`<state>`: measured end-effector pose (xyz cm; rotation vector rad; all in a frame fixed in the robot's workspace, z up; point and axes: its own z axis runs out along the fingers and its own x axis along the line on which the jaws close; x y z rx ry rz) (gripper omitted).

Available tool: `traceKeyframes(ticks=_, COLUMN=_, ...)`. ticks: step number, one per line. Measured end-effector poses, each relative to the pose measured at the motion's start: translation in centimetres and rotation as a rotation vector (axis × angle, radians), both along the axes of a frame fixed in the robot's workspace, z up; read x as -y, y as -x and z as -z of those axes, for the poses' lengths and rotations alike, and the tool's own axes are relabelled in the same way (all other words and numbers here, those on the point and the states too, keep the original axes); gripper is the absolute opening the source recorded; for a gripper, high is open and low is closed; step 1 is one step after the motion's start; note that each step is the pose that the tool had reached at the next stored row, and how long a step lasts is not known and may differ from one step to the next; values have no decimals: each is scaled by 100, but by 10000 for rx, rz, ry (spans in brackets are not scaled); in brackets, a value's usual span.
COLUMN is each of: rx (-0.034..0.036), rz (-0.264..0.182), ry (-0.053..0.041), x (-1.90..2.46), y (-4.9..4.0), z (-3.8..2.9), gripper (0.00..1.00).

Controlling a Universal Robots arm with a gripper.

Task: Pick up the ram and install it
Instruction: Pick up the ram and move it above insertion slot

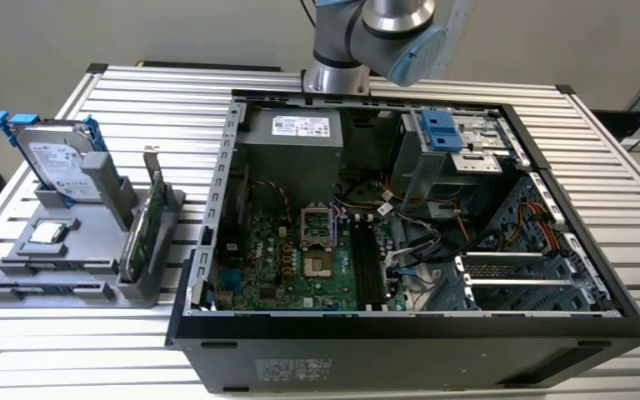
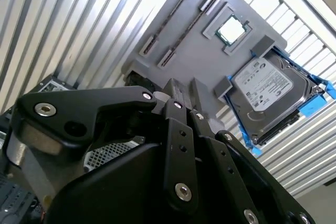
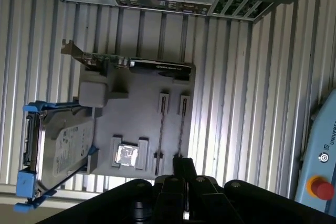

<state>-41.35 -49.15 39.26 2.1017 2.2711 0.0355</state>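
My gripper [image 2: 185,85] hangs high above the grey parts holder [image 3: 142,114], with its black fingers [image 3: 184,163] close together and nothing between them. The holder's two long narrow slots [image 3: 163,129] each show a thin dark line. I cannot tell whether either line is the ram seen edge-on. In the exterior view the holder [image 1: 31,258] stands at that view's left, beside the open computer case [image 1: 409,217]. The black memory slots [image 1: 367,265] run along the motherboard inside the case. The arm's base and shoulder show at the top of that view.
On the holder stand a silver hard drive with blue rails [image 1: 59,158], a green card with a metal bracket [image 1: 147,221] and a small square chip [image 1: 47,233]. Cables and a drive cage [image 1: 453,142] crowd the case's right side. A box with a red button [image 3: 321,187] sits nearby.
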Motion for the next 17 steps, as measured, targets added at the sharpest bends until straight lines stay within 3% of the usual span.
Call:
traceKeyframes(ticks=5, rx=0, rz=51, ry=0, x=0, y=0, z=0, gripper=0)
traceKeyframes(ticks=6, rx=0, rz=61, ry=-1, x=0, y=0, z=0, gripper=100)
traceKeyframes(ticks=17, rx=0, rz=159, ry=-1, x=0, y=0, z=0, gripper=100)
